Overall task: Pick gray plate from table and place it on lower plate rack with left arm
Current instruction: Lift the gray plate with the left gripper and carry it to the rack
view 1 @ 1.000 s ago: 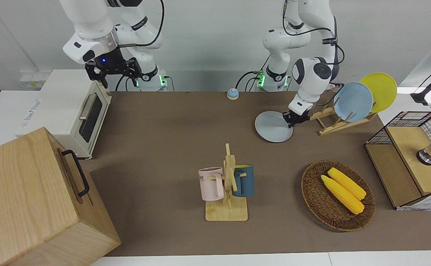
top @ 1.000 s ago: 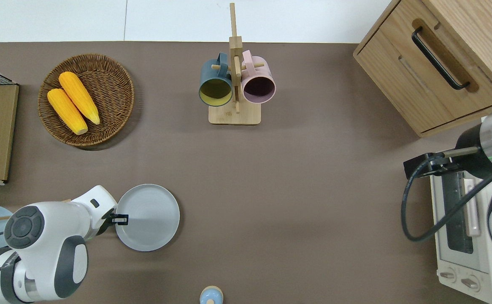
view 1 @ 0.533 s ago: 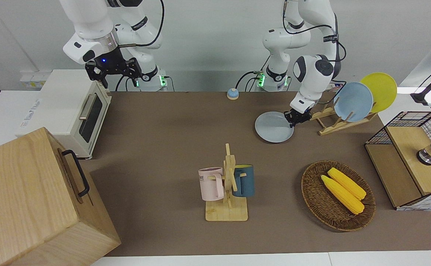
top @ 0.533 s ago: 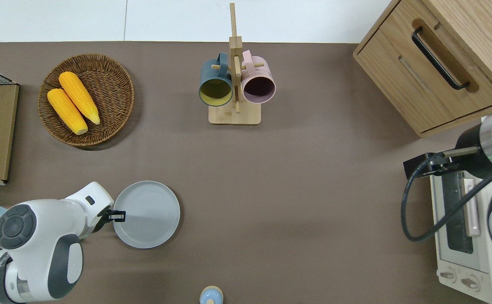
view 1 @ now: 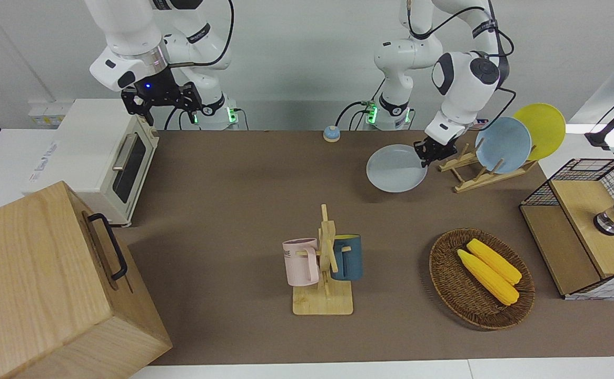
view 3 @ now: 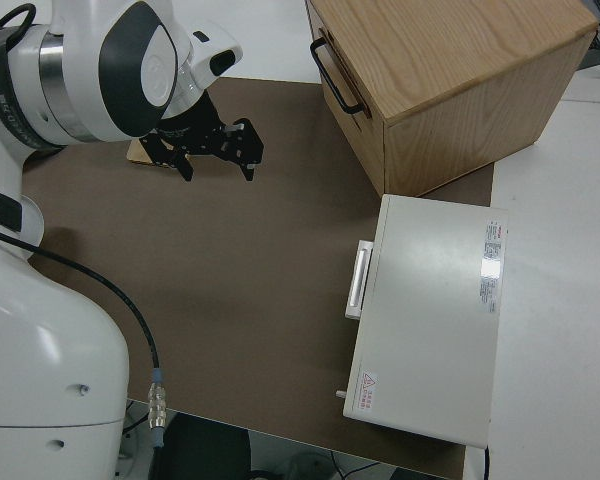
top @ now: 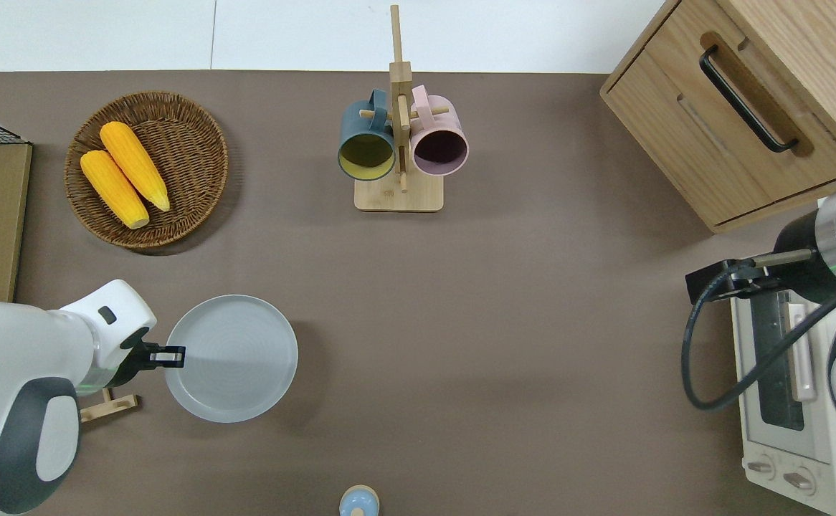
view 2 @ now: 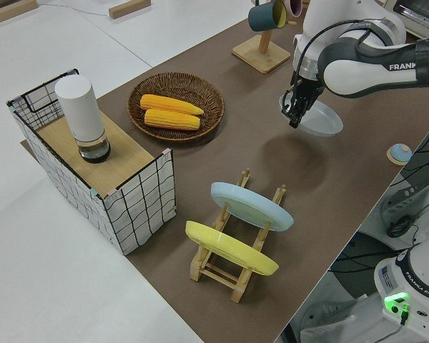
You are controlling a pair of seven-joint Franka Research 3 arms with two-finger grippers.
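We found the gray plate (top: 231,357) lifted clear of the table (top: 504,301), its shadow lying on the brown cloth beneath it. It hung nearly level, stretching away from the left gripper (top: 167,354) toward the middle of the table. The gripper had the plate by the rim on the side toward the left arm's end of the table. Its fingers (view 1: 426,153) were closed onto that rim, one above and one under, and touched nothing else that we could see.

The lower plate rack (view 1: 483,171) stood on the table just beside the plate, toward the left arm's end. A blue plate (view 1: 503,145) and a yellow plate (view 1: 540,130) leaned in its slots, while the slots nearest the gray plate held nothing. In the left side view the gray plate (view 2: 320,120) hung well short of those two plates.

The right arm was parked, its gripper (view 3: 216,145) standing open.
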